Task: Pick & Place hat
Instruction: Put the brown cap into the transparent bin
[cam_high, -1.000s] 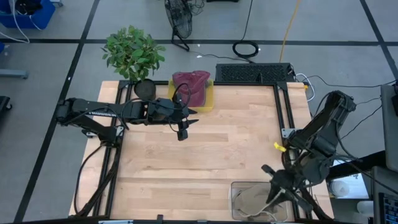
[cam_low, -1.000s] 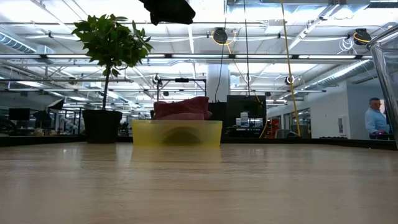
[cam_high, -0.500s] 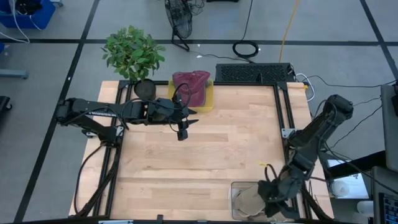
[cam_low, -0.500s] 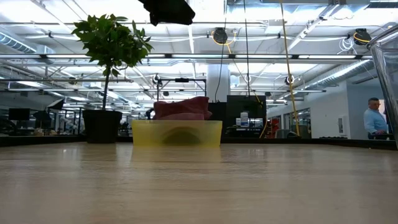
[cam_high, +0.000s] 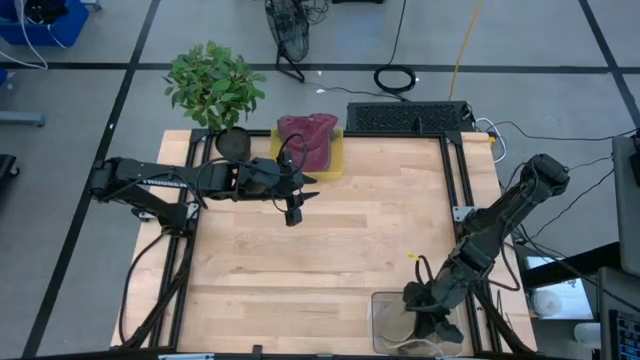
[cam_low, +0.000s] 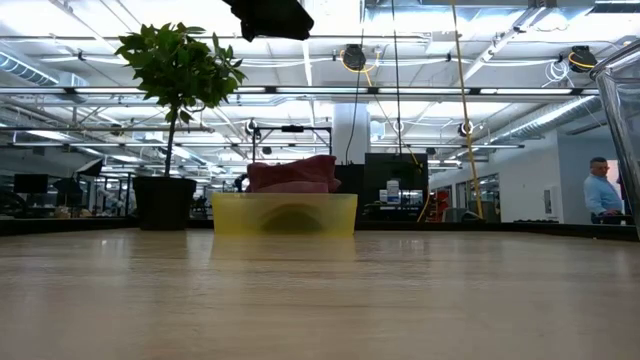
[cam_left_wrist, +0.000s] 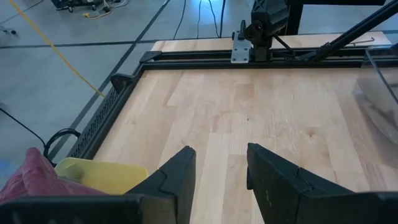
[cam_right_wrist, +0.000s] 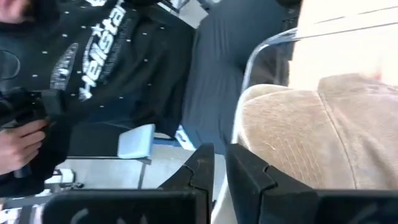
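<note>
In the high view the right gripper (cam_high: 428, 322) hangs over the clear bin (cam_high: 385, 300) at the near right of the desk (cam_high: 330, 250), and its arm covers most of the tan hat (cam_high: 392, 322) inside; the bin's near wall lies just inside the picture's edge. The right wrist view shows only part of that hat (cam_right_wrist: 311, 137), and the person (cam_right_wrist: 106, 68) beyond the desk is cut at the shoulders. The red hat (cam_high: 308, 138) covers part of the yellow bin (cam_high: 338, 165), leaving some of its inside showing. In the low view the left arm (cam_low: 268, 17) is cut by the top edge and only a sliver of the clear bin (cam_low: 622, 90) enters at the right.
</note>
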